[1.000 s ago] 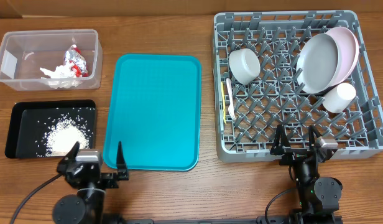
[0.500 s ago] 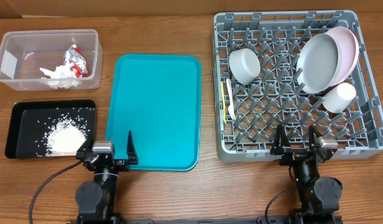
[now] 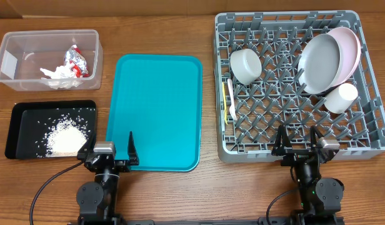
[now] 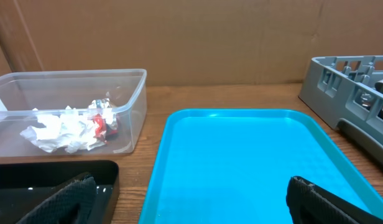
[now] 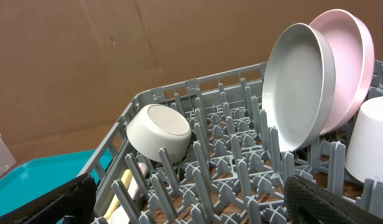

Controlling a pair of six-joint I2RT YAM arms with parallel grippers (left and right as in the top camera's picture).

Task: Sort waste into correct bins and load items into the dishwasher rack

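The grey dishwasher rack (image 3: 367,134) holds the pinkish plate (image 3: 350,47), the grey dish (image 3: 319,62), the small grey bowl (image 3: 245,65), the white cup (image 3: 340,97), the yellow spoon (image 3: 224,100) and the white fork (image 3: 230,100). The clear tub (image 3: 17,56) holds the white napkin (image 3: 57,77), the foil wrapper (image 3: 75,57) and the red packet (image 3: 85,72). The black tray (image 3: 24,119) holds the rice (image 3: 66,137). My left gripper (image 3: 108,152) is open and empty at the teal tray's near edge. My right gripper (image 3: 299,142) is open and empty at the rack's near wall.
The teal serving tray (image 3: 156,109) lies between the bins and the rack, with nothing on it. In the left wrist view the teal tray (image 4: 241,162) fills the foreground, with the tub (image 4: 117,93) behind it on the left. A cardboard wall stands behind the table.
My left gripper swung right from over the black tray's corner to the teal tray's near edge, then held still. The right arm has not moved.
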